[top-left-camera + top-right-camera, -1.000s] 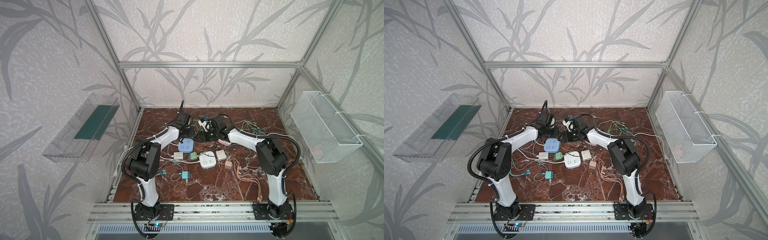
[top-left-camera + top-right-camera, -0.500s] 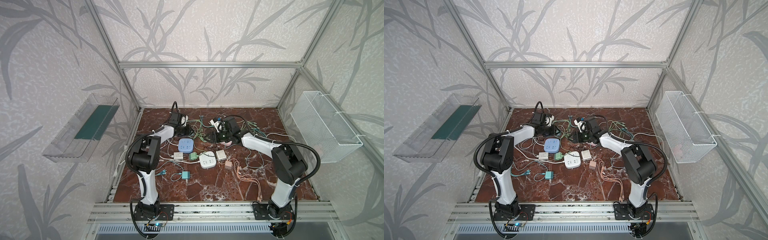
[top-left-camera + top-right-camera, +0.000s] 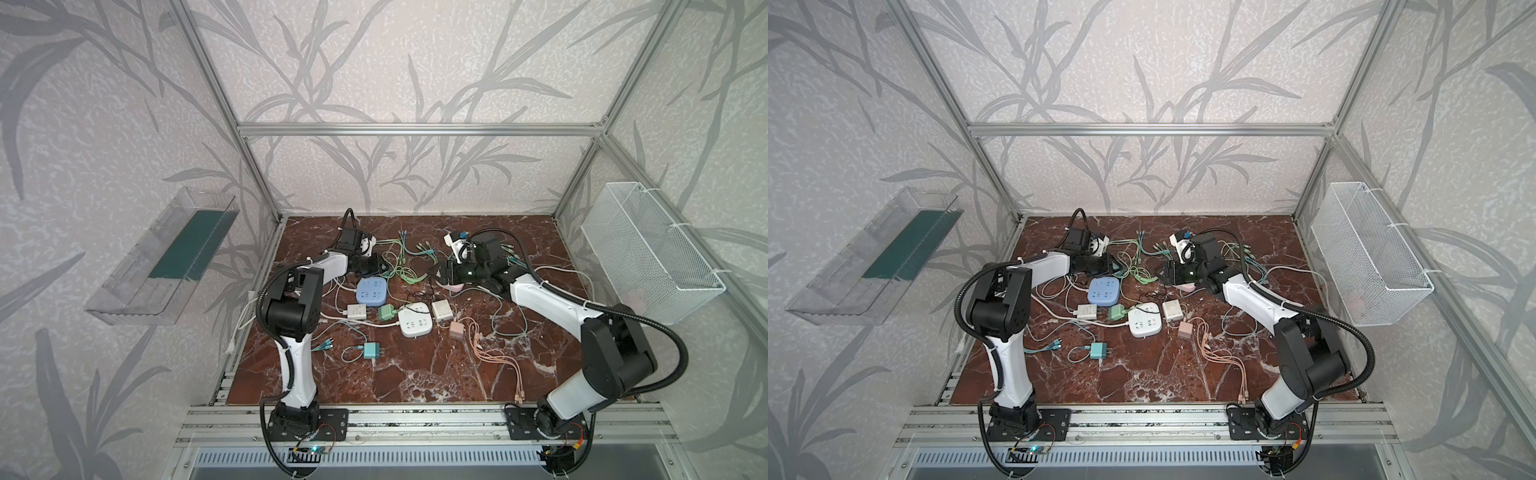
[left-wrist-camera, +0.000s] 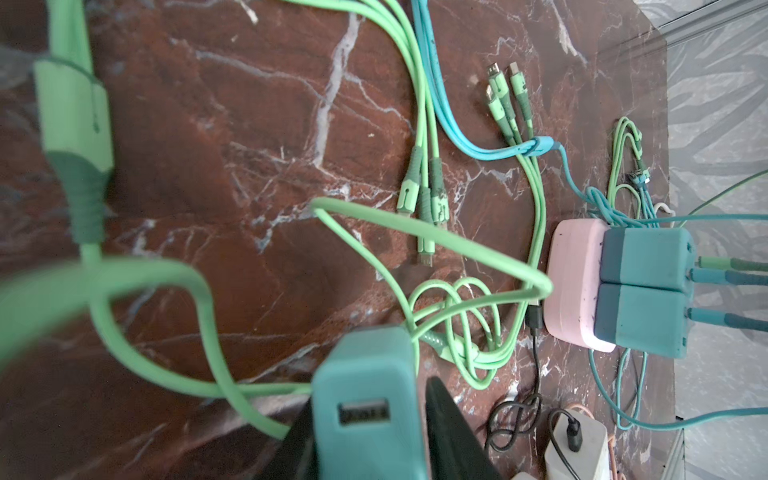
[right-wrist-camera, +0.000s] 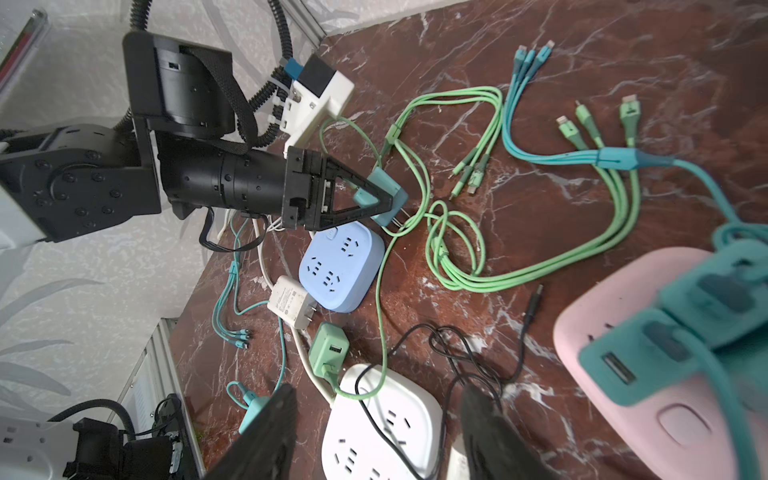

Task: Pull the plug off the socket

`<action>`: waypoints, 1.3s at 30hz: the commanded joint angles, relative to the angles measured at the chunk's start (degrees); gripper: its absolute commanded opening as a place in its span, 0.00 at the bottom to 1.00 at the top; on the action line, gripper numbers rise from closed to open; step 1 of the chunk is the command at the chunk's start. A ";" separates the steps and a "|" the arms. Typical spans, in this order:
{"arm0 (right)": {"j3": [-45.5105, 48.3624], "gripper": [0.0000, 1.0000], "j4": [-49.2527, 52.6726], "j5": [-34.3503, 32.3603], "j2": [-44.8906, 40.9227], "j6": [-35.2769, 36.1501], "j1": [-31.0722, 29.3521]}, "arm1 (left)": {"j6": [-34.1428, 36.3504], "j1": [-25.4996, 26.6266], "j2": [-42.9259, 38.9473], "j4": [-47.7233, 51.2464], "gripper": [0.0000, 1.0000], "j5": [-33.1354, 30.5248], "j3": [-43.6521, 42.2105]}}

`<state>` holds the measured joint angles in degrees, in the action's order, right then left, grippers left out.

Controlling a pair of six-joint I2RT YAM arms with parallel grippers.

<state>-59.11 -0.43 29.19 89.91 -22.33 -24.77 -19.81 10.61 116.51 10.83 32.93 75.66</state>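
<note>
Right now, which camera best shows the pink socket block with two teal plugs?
The left wrist view: the pink socket block shows sharp and uncropped, both teal plugs seated. The right wrist view has it close but blurred and cropped. In both top views only a pink sliver peeks from under the right arm.
</note>
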 commanded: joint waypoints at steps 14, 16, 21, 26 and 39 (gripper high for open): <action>6.38 0.63 4.91 -4.39 -8.05 0.99 7.11 | 1.80 -0.28 -3.51 13.84 0.61 -11.55 4.51; 7.35 0.63 5.02 -4.62 -8.89 0.83 8.20 | 1.54 -0.27 -4.27 15.95 0.65 -13.87 5.46; 9.56 0.63 5.96 -5.97 -10.19 0.24 11.23 | 1.35 0.18 -7.51 16.56 0.72 -16.57 5.33; 11.94 0.63 5.19 -6.98 -9.73 -1.55 13.81 | 1.70 2.26 -10.72 15.82 0.75 -18.30 6.08; 10.64 0.56 5.61 -5.50 -2.97 -3.95 15.72 | 5.16 18.01 -10.99 8.36 0.76 -26.69 5.83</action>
<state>-47.09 4.80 23.03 86.08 -25.67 -9.26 -16.03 27.00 105.95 22.50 8.54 81.49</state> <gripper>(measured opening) 0.563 0.765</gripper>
